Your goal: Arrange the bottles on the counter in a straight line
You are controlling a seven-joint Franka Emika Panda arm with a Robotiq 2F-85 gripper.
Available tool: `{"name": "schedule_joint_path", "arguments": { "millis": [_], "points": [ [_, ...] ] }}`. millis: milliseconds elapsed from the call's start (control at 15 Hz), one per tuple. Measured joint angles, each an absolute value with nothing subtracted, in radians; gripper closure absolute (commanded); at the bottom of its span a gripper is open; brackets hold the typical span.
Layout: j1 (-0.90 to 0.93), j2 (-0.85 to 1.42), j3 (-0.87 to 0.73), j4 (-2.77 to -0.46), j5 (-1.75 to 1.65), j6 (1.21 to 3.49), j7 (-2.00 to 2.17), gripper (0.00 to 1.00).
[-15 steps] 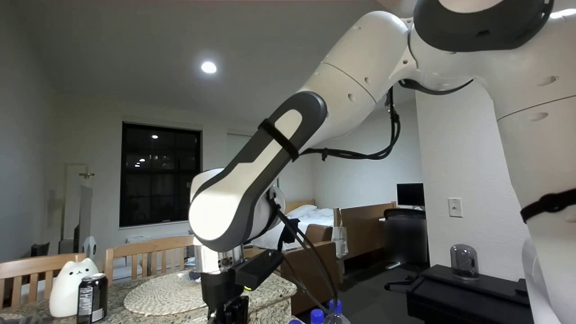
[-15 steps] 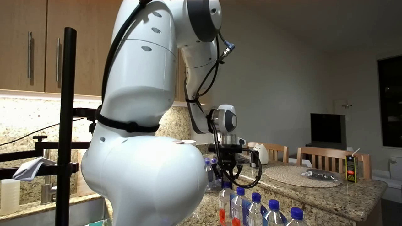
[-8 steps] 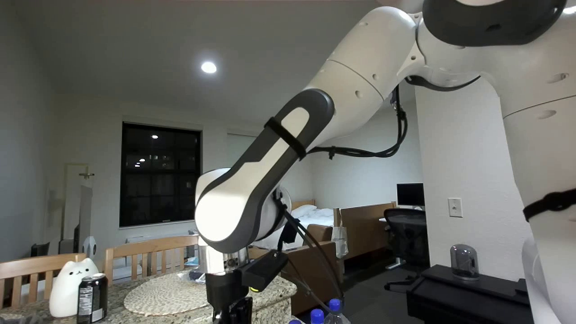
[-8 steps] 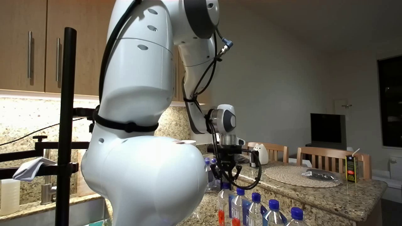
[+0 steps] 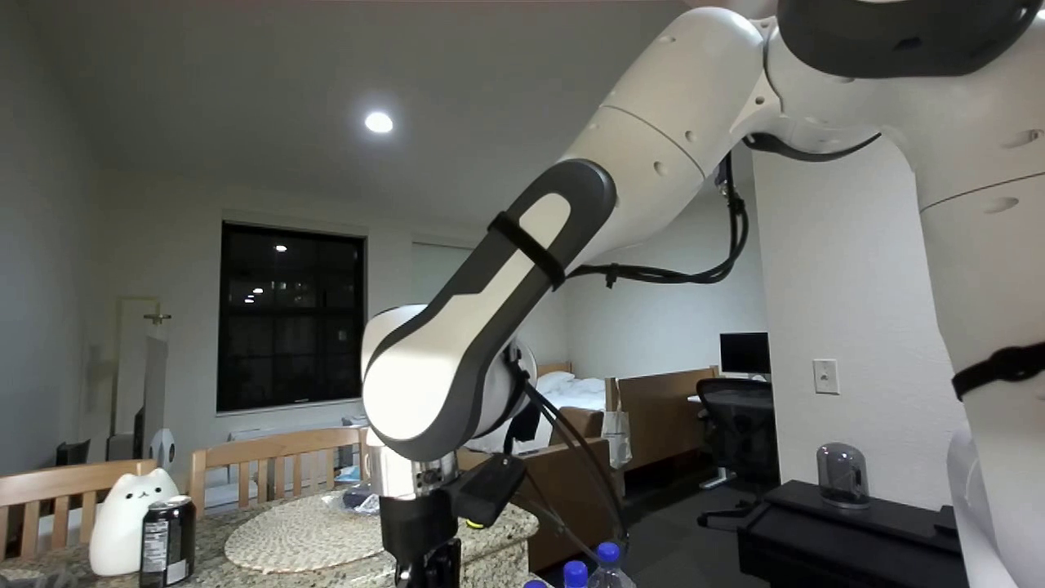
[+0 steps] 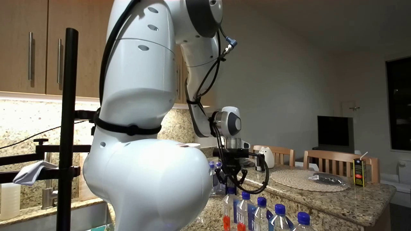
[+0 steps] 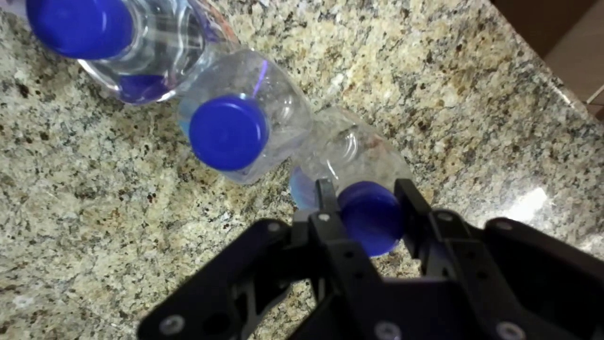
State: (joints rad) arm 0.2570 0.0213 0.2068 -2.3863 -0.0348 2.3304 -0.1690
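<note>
Clear plastic, capped in blue: in an exterior view, a pair of bottles [image 6: 213, 178] stands side by side to the left of the gripper [image 7: 365, 196], apart from the rest; directly below the gripper is the held bottle [image 7: 351, 158], its cap pinched between narrow-set jaws; to the right of the gripper, four more bottles [image 6: 260, 214] run on in a row leading away from it. Progress, as judged: the four and the held bottle already form a nearly straight line on the worktop [image 7: 94, 226]; left to do, probably, are a last small correction, the release and, if they belong to the line, the fetching of the pair; whether the held bottle's base bears on the worktop cannot be told. Views compared: the wrist view shows the jaws against the cap, with the next bottle [image 7: 245, 118] just beside, up and to the left of the gripper, touching or not being unclear; the pair does not appear there; in an exterior view, the gripper runs off the bottom edge, and three blue caps [image 5: 575, 574] show to its right.
</note>
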Motion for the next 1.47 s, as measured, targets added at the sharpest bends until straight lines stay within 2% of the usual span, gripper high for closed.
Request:
{"name": "schedule_joint_path", "arguments": {
  "millis": [1067, 1133, 1200, 1467],
  "points": [
    [0.250, 0.018, 0.197, -2.390, -0.035, 2.333, -0.320, 0.85],
    [0.250, 0.017, 0.197, -2.391, -0.035, 2.334, -0.324, 0.40],
    [0.250, 0.017, 0.197, -2.392, -0.035, 2.336, -0.327, 0.39],
    [0.250, 0.016, 0.197, -2.406, -0.035, 2.348, -0.328, 0.15]
  ]
}}
